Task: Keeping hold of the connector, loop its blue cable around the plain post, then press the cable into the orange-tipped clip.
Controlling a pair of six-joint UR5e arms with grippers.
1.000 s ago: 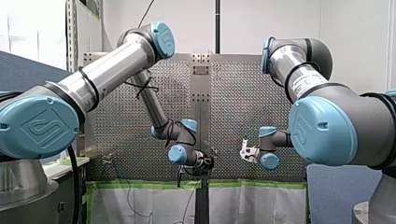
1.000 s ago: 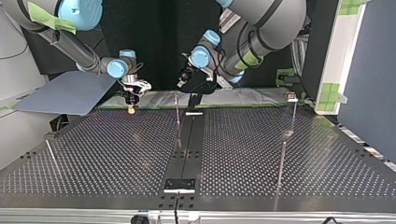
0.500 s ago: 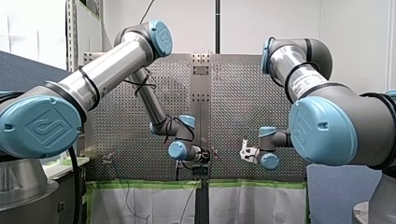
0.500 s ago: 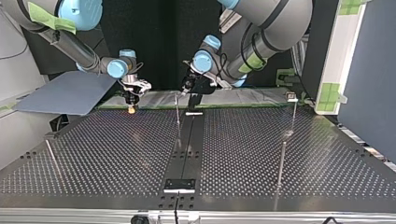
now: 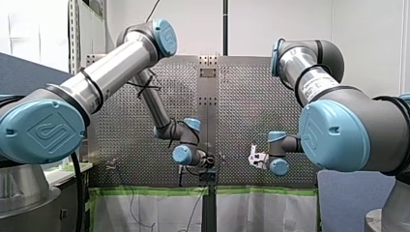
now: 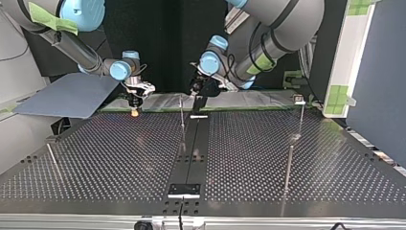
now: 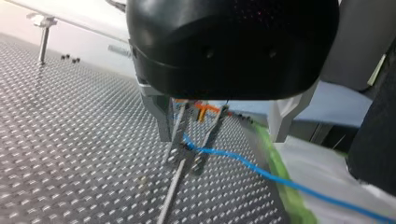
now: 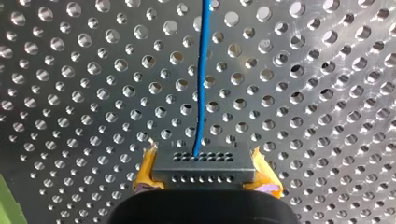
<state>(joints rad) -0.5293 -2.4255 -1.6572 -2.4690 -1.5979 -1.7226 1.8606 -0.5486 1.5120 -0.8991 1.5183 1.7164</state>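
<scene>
You have the dark grey rectangular connector block, with its rows of small holes, pinched between the yellow pads of the right gripper. Its thin blue cable leaves the block's face and runs straight ahead of the gripper, over the perforated metal table. In the top view you find this gripper low over the table's far edge, at the view's left, pointing down, well apart from the left gripper.

Look along the left gripper, which is black. Its two metal fingers stand wide apart, not pressed together, and one end of the thin plain metal post sits between their tips. The blue cable passes through the same gap, just beside the post, then trails away to one side over the strip of green tape at the table's edge. You cannot tell whether the cable touches the post or wraps it. Beyond the fingers you see a small orange piece; what it belongs to does not show.
</scene>
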